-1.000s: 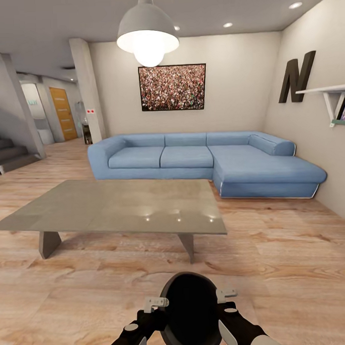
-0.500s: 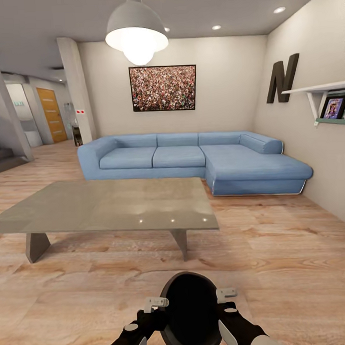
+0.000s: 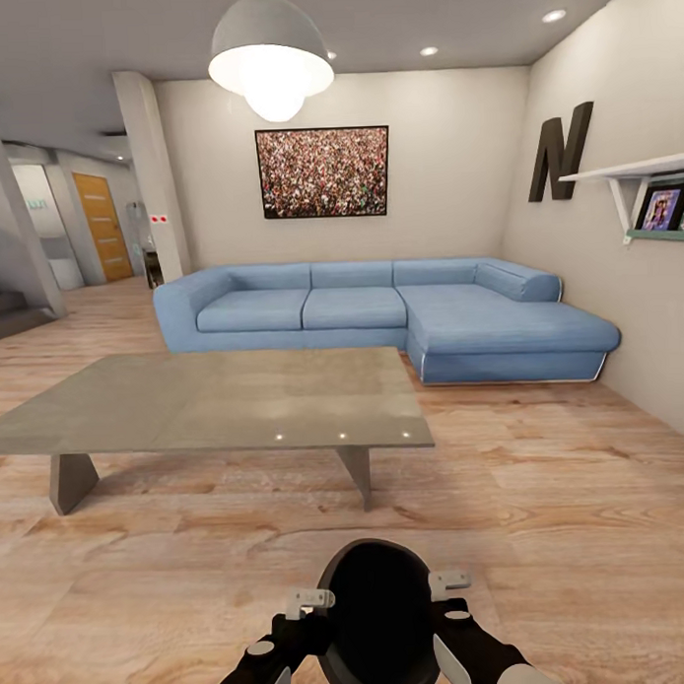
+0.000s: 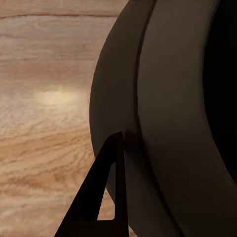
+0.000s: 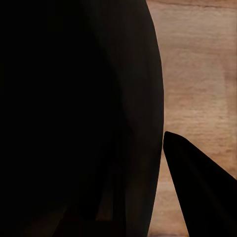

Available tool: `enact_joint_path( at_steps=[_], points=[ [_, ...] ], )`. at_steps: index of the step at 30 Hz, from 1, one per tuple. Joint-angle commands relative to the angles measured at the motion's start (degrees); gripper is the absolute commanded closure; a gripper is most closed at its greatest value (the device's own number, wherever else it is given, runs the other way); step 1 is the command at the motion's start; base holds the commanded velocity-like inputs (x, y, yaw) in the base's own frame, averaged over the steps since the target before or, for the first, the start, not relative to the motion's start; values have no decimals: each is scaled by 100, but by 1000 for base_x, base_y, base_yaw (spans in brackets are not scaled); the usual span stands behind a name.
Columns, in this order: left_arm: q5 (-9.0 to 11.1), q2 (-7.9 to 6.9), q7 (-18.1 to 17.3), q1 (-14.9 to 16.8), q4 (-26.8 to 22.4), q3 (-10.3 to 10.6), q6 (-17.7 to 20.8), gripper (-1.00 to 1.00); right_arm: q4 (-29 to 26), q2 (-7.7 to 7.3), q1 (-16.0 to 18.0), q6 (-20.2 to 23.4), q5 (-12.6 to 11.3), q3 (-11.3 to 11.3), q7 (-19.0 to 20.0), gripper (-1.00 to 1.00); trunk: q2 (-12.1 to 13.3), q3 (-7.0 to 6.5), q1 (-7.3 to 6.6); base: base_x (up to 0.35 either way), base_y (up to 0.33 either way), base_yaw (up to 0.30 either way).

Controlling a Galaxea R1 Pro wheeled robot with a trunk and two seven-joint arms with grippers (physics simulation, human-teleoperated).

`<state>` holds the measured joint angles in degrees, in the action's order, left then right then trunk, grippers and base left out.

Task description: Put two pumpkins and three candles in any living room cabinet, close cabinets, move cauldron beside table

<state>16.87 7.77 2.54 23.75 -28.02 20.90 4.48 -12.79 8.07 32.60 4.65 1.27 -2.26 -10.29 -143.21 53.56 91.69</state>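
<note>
I am looking into the living room: a large blue sofa (image 3: 381, 316) stands against the far wall, and in front of it, nearer to me, is the low table (image 3: 221, 400) with its glossy grey-beige top, which carries nothing that I can see. Close under the head camera I carry the cauldron (image 3: 379, 617) between both arms, above the wooden floor (image 3: 565, 512) and well apart from the table. The left gripper (image 3: 310, 601) presses on one side of the pot and the right gripper (image 3: 449, 583) on the other; in the left wrist view one dark finger (image 4: 101, 197) lies against the pot's belly, so I judge both hands are clamped on it, but how firmly I cannot tell. The inside of the cauldron is only black — I cannot tell if anything is in it. The risk I see is in the grip: the pot is round and held by side pressure only, so a quick turn or stop of the base could let it slip and roll. Another risk — if I put it down here, it would be too far from the table to count.
</note>
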Motion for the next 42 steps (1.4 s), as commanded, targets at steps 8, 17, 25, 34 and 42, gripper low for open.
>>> enact_joint_path(
  at_steps=[8, 17, 25, 34, 42],
  points=[
    [71, -12, -300, 7, -126, 64, -71, 100, 5, -24, 1, 45, -83, -116, -16, 100, -3, 5, -2, 27, 0, 0],
    [75, -12, -298, 7, -125, 64, -70, 100, 5, -24, 1, 45, -83, -116, -17, 100, -3, 5, -2, 304, 0, 0],
    [71, -13, -298, 7, -125, 64, -70, 100, 5, -24, 1, 45, -83, -116, -17, 100, -3, 5, -2, 334, 0, 0],
    [73, -17, -298, 7, -126, 64, -70, 100, 5, -24, 1, 45, -83, -116, -17, 100, -3, 5, -2, 312, 0, 0],
    [71, -13, -298, 7, -138, 64, -75, 100, 5, -24, 1, 45, -83, -116, -17, 100, -3, 5, -2, 70, 0, 0]
  ],
)
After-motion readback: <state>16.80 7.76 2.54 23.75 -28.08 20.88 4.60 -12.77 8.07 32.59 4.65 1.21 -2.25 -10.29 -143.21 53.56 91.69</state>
